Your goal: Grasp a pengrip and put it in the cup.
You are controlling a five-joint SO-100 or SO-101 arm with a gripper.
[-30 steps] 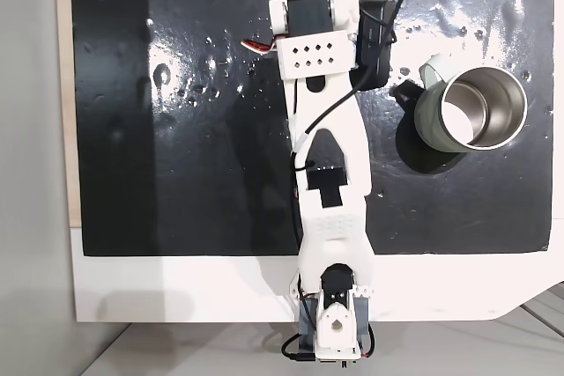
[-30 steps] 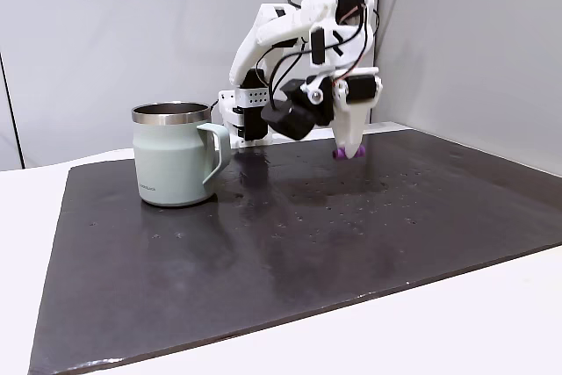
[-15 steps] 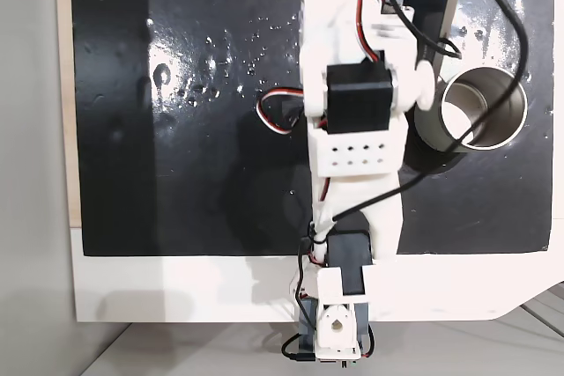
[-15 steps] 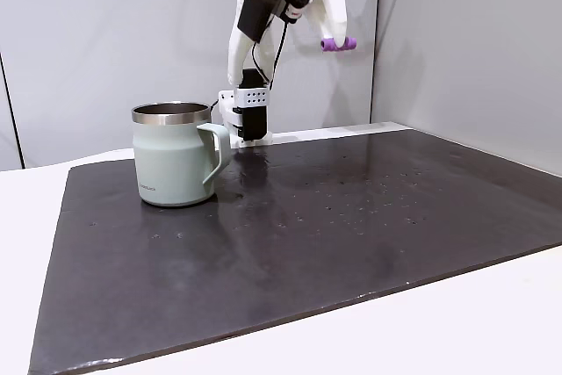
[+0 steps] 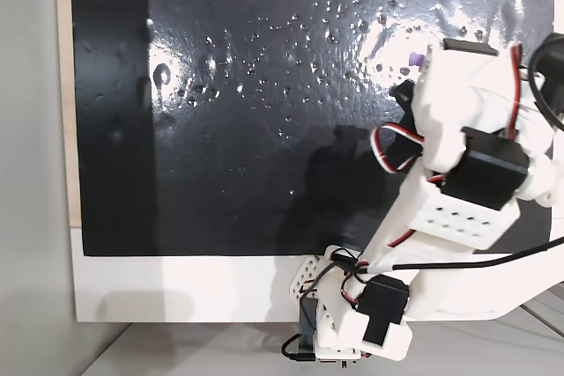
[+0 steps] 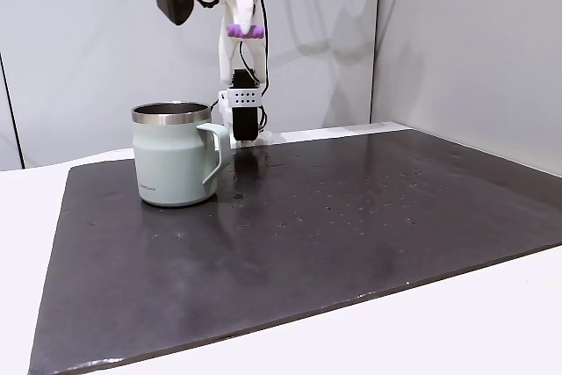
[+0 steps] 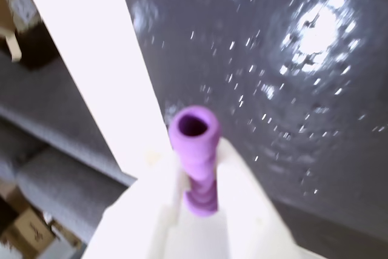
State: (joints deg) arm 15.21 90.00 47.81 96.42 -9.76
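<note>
Gripper (image 6: 245, 31) raised high above the dark mat (image 6: 351, 217), clamped on the purple pengrip (image 6: 245, 32) in the side fixed view. Pengrip held crosswise at the fingertips, well above the cup (image 6: 176, 154) and a little to the right of its rim in that view. Cup standing upright on the mat, pale grey-green outside, steel rim on top, small handle turned to the right. White tabletop (image 6: 492, 322) bordering the mat along the front and left.

From the wrist view: pengrip (image 7: 196, 159) pinched between two white fingers (image 7: 242, 192), its open ribbed end pointing toward the camera, mat (image 7: 291, 59) far below with bright glints, a white strip of tabletop (image 7: 91, 59) running along its edge.

From the top-down fixed view: arm (image 5: 458, 182) swung over to the right side of the mat (image 5: 220, 85), covering the spot beneath it; a small sliver of purple (image 5: 416, 60) peeking out beside the arm's upper left edge. Whether that sliver is the pengrip, hard to say for sure.
</note>
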